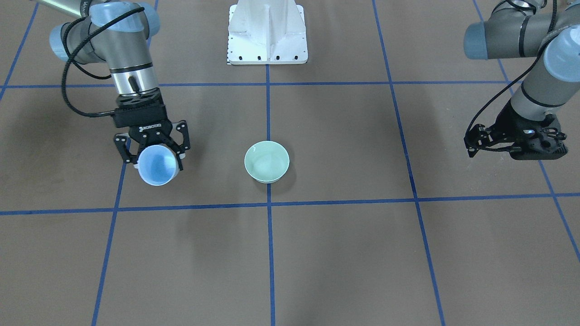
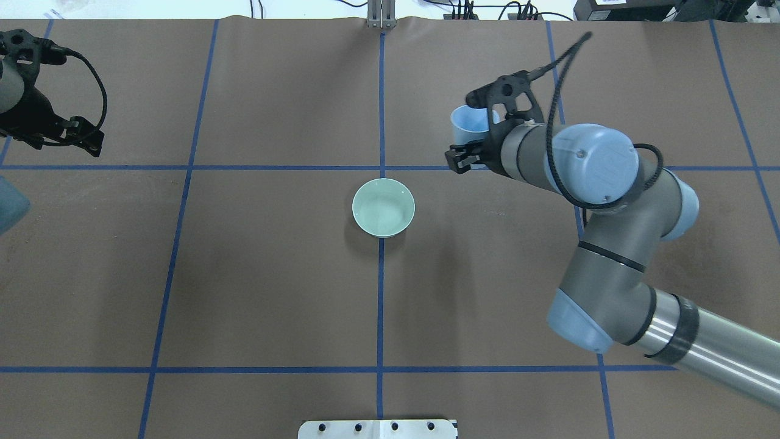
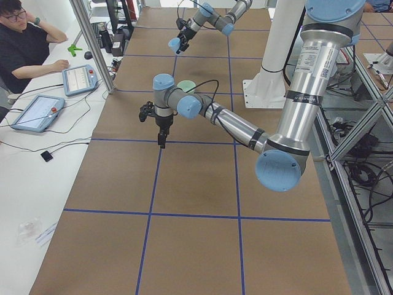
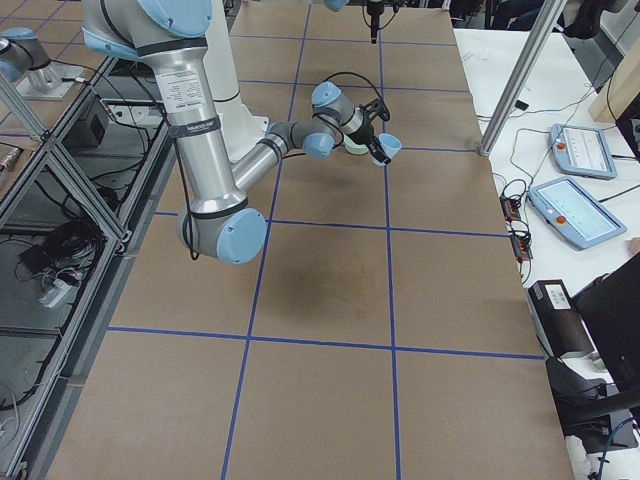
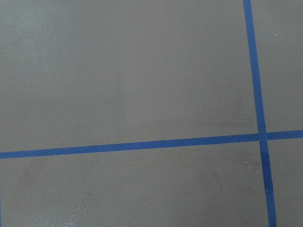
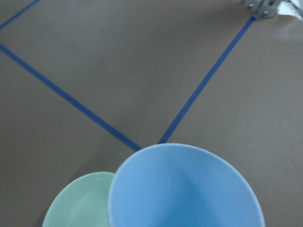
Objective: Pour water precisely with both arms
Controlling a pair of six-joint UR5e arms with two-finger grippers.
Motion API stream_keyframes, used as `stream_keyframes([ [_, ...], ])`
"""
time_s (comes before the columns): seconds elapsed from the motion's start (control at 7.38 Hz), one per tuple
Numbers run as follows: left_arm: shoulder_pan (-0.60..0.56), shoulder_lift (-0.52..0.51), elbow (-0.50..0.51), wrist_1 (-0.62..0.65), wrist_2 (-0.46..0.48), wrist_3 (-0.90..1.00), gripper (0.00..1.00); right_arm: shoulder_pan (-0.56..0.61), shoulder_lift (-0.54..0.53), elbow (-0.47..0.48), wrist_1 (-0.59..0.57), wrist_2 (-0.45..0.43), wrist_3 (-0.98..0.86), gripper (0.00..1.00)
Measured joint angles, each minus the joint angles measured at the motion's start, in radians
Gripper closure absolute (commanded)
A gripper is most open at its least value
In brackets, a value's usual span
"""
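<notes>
- Judged late: blue cup [image 1: 157, 168] held clear of the table [image 1: 344, 253], no longer above the green bowl [image 1: 267, 161]; tipping seemingly done, setting the cup down left to do.
- No sure sign of liquid inside the cup. Only a white glint, perhaps the water [image 1: 272, 147], on the bowl's inner wall, so cannot tell how much has been poured.
- Right gripper [image 1: 156, 157]: jaws spread around the cup's wall and clamped on it. Bowl near, off to one side of these jaws and lower, not touching.
- Left gripper [image 1: 472, 144]: holding nothing, hanging over bare table, bowl well apart from its jaws; jaws wide open.
</notes>
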Motion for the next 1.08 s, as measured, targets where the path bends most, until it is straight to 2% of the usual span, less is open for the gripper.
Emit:
stream_keyframes([
  [0.41, 0.0, 0.0, -0.006, 0.0, 0.0, -0.021, 0.0, 0.007, -0.154, 0.004, 0.004, -0.248, 0.278, 1.0],
  [0.68, 0.0, 0.0, -0.008, 0.0, 0.0, -0.024, 0.0, -0.009, -0.221, -0.029, 0.004, -0.375, 0.492, 1.0],
  [1.08, 0.001, 0.001, -0.018, 0.0, -0.001, -0.045, 0.0, -0.128, -0.264, -0.082, 0.003, -0.513, 0.648, 1.0],
])
